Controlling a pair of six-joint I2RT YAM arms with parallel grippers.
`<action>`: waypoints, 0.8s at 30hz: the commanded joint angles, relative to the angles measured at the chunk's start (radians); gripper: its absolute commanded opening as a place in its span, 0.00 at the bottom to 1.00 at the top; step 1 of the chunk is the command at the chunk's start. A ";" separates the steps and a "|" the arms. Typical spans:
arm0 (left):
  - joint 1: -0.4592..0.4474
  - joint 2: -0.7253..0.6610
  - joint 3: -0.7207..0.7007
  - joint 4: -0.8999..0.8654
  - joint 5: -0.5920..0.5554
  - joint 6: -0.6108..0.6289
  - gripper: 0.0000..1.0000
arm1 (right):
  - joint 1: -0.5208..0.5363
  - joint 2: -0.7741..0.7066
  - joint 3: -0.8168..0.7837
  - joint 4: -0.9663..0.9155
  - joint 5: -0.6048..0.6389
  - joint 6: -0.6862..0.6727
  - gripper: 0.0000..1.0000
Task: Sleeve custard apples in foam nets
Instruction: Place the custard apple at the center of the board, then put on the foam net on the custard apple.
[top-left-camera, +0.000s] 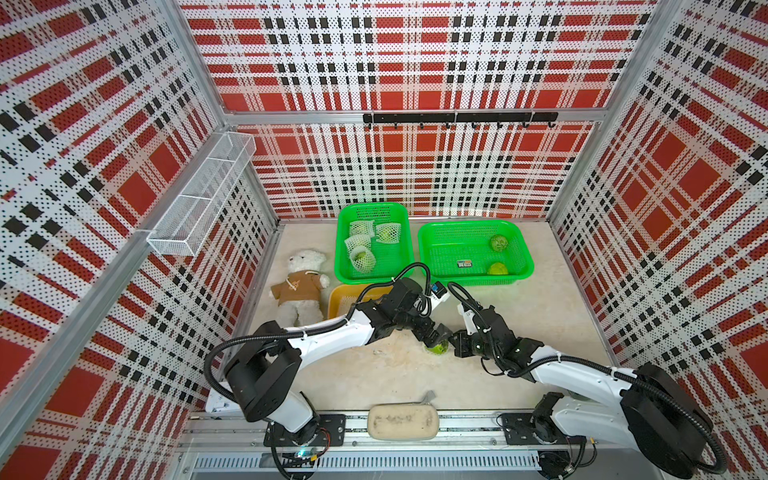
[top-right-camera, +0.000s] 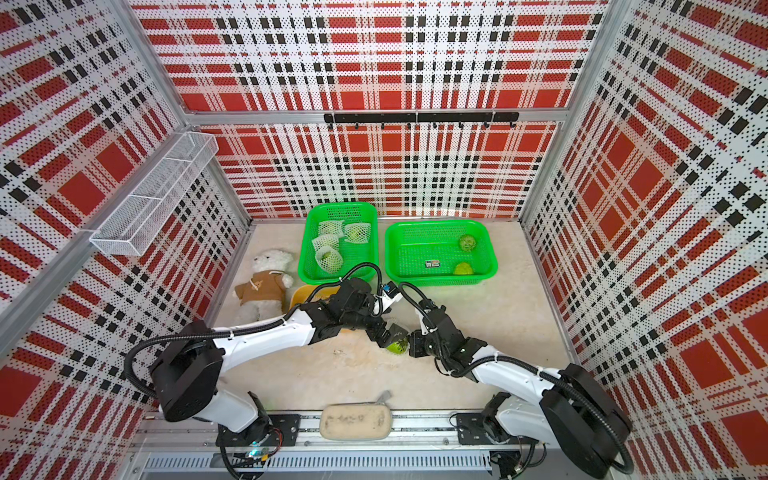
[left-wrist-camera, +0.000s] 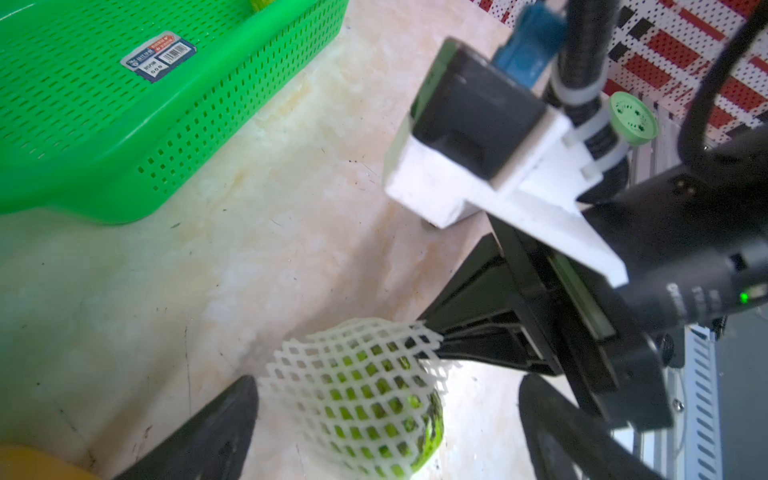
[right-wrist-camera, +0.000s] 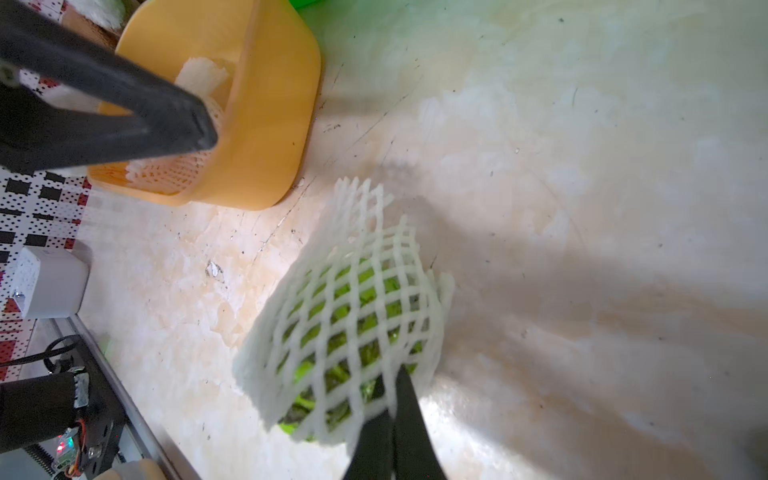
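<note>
Though w/in foam net (right-wrist-camera: 266, 365), custard apple (right-wrist-camera: 305, 370) green

at the middle of the table (top-right-camera: 503, 316) the left gripper (top-right-camera: 390, 332) and right gripper (top-right-camera: 412, 344) flank a custard apple (top-right-camera: 398, 346). at 12 o'clock a green basket (top-right-camera: 303, 255) holds fruits in foam nets (top-right-camera: 329, 259); at 1 o'clock another green basket (top-right-camera: 436, 225) holds two bare fruits (top-right-camera: 467, 242). a plush bear (top-right-camera: 266, 282) lies at 10 o'clock, a beige pouch (top-right-camera: 355, 422) at 6.

green baskets (top-left-camera: 390, 264) (top-left-camera: 457, 249): 2 | yellow tub (top-left-camera: 340, 301): 1 | bare custard apples (top-left-camera: 498, 243) (top-left-camera: 497, 269): 2 | foam nets (top-left-camera: 362, 259) outside tub: about 5 | plush bear (top-left-camera: 301, 286): 1
</note>
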 joint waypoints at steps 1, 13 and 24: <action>-0.013 -0.044 -0.026 -0.149 -0.037 0.049 0.99 | 0.004 0.007 0.034 0.031 -0.003 -0.024 0.00; -0.093 0.040 -0.045 -0.099 -0.340 0.055 0.92 | 0.002 0.009 0.032 0.052 -0.052 -0.037 0.00; -0.114 0.140 -0.013 -0.005 -0.451 -0.016 0.86 | 0.050 -0.039 0.039 -0.021 -0.086 -0.096 0.00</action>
